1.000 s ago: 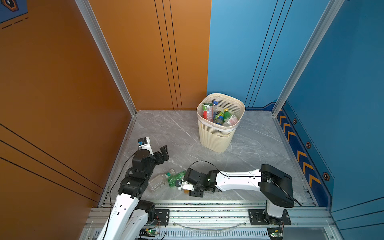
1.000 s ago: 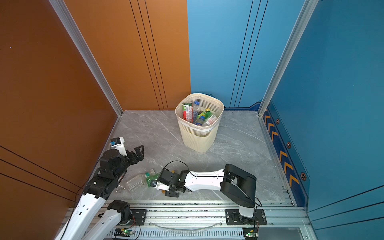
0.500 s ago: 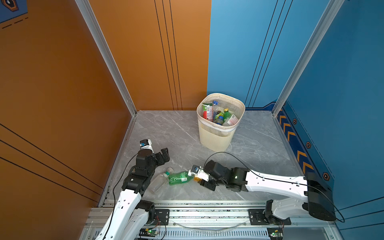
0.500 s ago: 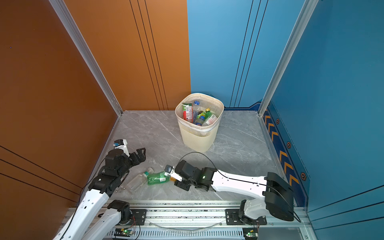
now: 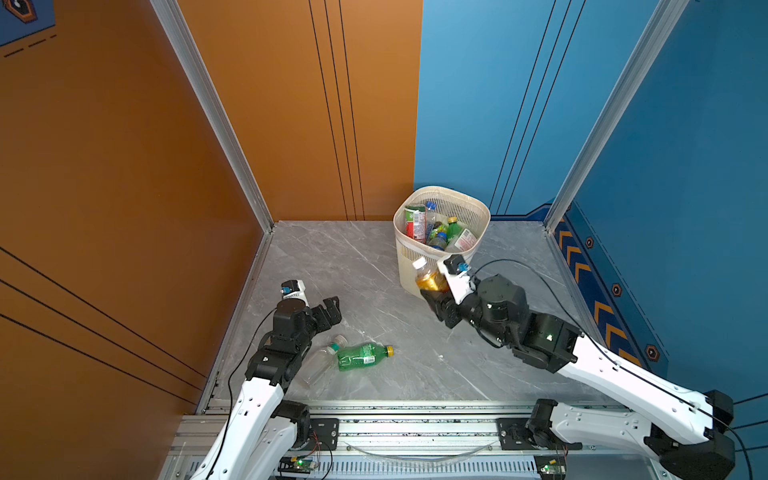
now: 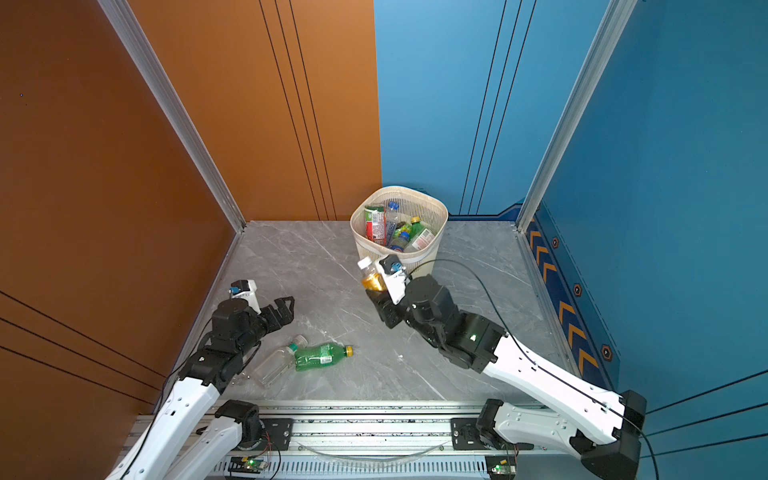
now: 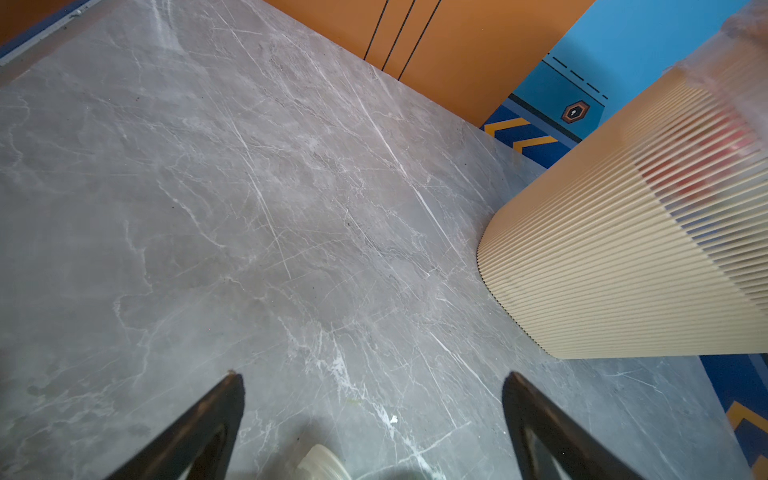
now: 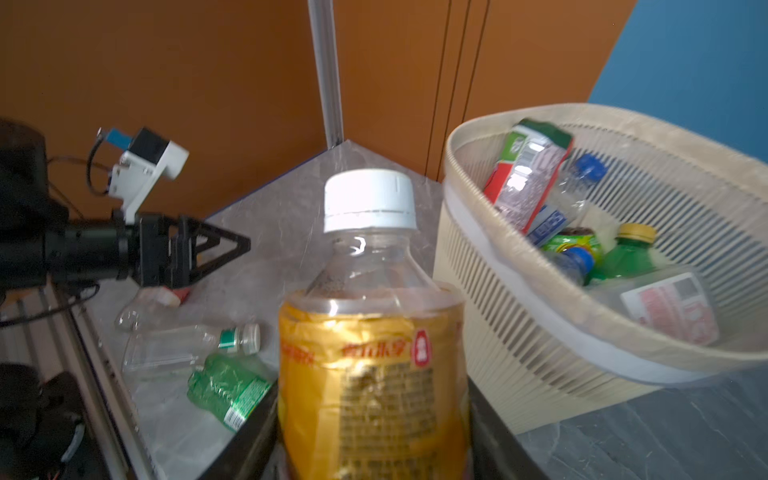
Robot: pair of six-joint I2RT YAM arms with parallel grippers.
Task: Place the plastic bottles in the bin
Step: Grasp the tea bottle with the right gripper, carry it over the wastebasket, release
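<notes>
Since a second ago the right gripper (image 5: pixel 434 291) has been swinging up from low by the front rail (image 5: pixel 395 405), where it was sitting beside the green bottle (image 5: pixel 362 355), and it is now hanging just beside the bin (image 5: pixel 404 266). Its jaws are closing partway around the lower body of a yellow-labelled bottle (image 5: pixel 427 277), white cap pointing up. The left gripper (image 5: pixel 331 309) is hovering wide open and empty over the marble floor (image 5: pixel 374 257), near the green bottle and a clear bottle (image 5: pixel 322 363) that are lying touching each other. Several bottles (image 5: pixel 436 232) are already resting inside the bin. The held bottle's cap is sitting at about rim height against the near wall. A straight push forward would probably be knocking the rim, or shoving or tipping the light bin. Letting go early would be dropping the bottle outside. The crinkled label may also be letting the bottle slip. The bin is standing close to the back walls, so there is little room behind it. Open floor is lying between the two arms, and there is free space above the rim.
</notes>
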